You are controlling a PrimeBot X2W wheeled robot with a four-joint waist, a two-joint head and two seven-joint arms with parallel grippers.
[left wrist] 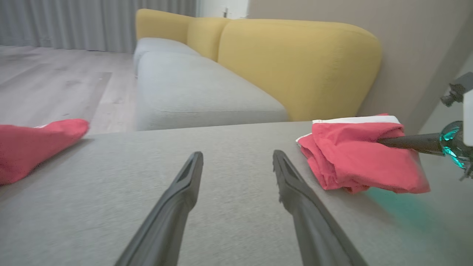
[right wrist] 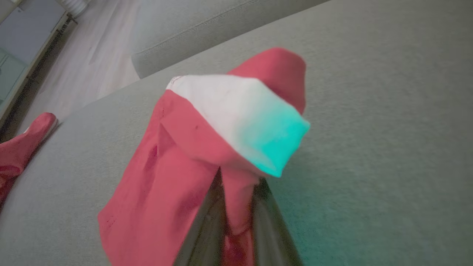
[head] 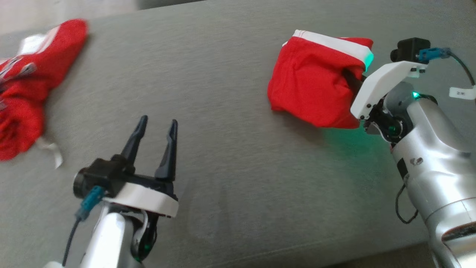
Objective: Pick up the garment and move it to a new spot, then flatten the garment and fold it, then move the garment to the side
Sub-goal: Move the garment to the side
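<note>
Soft daylight, green glow, motion blur

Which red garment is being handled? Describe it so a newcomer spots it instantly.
On the grey surface, look to the robot's right side. The folded garment sits there with the right gripper, jaws shut, gripping its edge. Unlike the crumpled red garment at far left, it is a compact bundle with a white band.

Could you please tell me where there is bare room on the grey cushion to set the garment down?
Free: the wide middle between the red pile and the garment, and the near stretch right of the left gripper. Crowded: far left, far right.
</note>
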